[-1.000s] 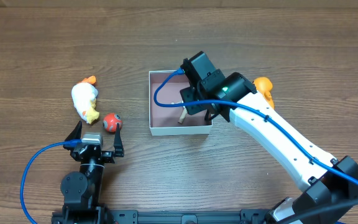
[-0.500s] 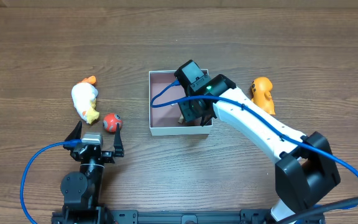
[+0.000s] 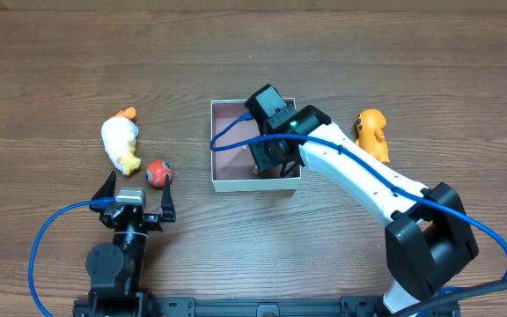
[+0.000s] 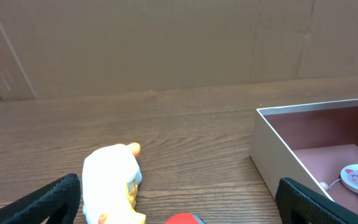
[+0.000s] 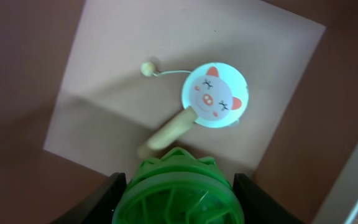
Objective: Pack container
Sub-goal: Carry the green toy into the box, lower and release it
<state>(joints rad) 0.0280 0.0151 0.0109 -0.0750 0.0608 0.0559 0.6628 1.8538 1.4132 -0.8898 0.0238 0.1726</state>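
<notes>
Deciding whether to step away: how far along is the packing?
Done: the pig rattle lies in the container. In hand: the right pincer holds a green toy over the container, not yet released. Remaining: the white duck, red ball and orange toy sit outside it; the left pincer is open.

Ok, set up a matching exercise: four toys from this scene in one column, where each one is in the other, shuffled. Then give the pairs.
Toys
1. pig-face drum toy
2. green toy
3. orange toy
4. red ball

Places
A. on the table, to the right of the container
B. gripped in the right pincer
C. lying on the container's pink floor
D. on the table just ahead of the open left pincer

Pairs: 1-C, 2-B, 3-A, 4-D
</notes>
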